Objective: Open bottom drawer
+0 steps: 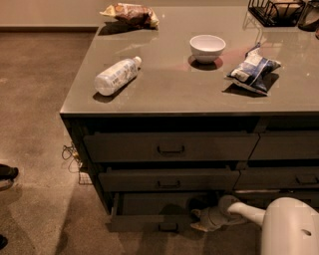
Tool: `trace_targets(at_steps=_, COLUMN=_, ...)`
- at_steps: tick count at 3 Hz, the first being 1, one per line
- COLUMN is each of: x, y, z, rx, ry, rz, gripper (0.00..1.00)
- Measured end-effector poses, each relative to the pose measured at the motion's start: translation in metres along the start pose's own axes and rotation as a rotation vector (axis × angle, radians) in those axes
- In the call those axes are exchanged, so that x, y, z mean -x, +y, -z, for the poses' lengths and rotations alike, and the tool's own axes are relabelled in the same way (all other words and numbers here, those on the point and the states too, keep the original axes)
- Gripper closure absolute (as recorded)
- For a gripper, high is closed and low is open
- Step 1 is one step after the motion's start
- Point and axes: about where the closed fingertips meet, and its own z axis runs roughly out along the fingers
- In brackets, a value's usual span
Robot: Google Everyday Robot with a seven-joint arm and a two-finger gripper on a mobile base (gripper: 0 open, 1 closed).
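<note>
The bottom drawer is the lowest dark grey-brown drawer of the left stack. It stands pulled out a short way, its dark flat inside showing, and its small black handle sits mid-front. My gripper is low at the right end of that drawer front, beside the handle, at the end of my white arm, which reaches in from the bottom right. Above it are the middle drawer and the top drawer, both closed.
On the grey counter lie a clear plastic bottle, a white bowl, a blue chip bag, a brown snack bag and a black wire rack. Cables hang at the cabinet's left side. A shoe is on the floor at the left.
</note>
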Motion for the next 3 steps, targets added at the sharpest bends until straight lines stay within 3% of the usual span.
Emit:
trace_targets(at_steps=2, x=0.003, y=-0.002, z=0.005, rx=0.000, ry=0.000, rz=0.000, gripper=1.00)
trace_targets(at_steps=3, x=-0.006, y=0.018, z=0.002, rx=0.028, ry=0.007, rz=-0.019, gripper=1.00)
